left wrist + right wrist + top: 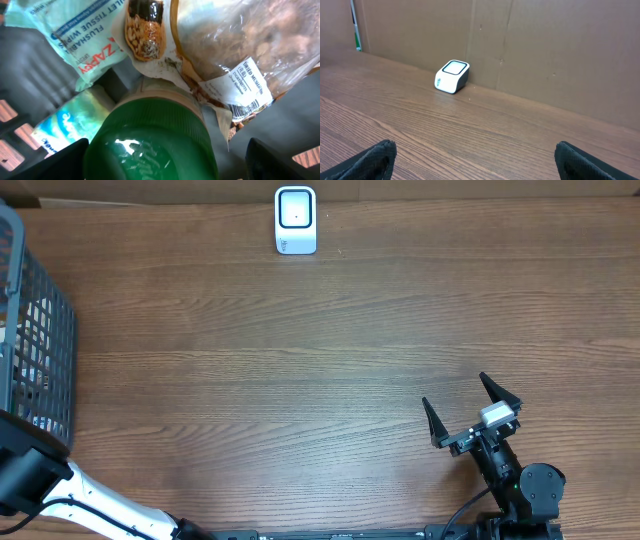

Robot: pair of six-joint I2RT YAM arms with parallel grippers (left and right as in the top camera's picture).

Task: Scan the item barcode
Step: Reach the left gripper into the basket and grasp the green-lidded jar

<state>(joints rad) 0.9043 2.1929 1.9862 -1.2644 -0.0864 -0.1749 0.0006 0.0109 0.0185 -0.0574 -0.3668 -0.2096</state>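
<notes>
Rearward, wooden table [300, 380] meets cardboard wall [545, 50] beside scanner [295, 220].

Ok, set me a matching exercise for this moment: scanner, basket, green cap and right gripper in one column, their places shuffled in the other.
Things:
1. scanner
2. basket
3. green cap
4. right gripper

Places:
A. at the left edge of the table
B. open, over the near right part of the table
C. at the far edge of the table
D. between the spread fingers of the left gripper

Pairs: 1-C, 2-A, 3-D, 4-B.
</notes>
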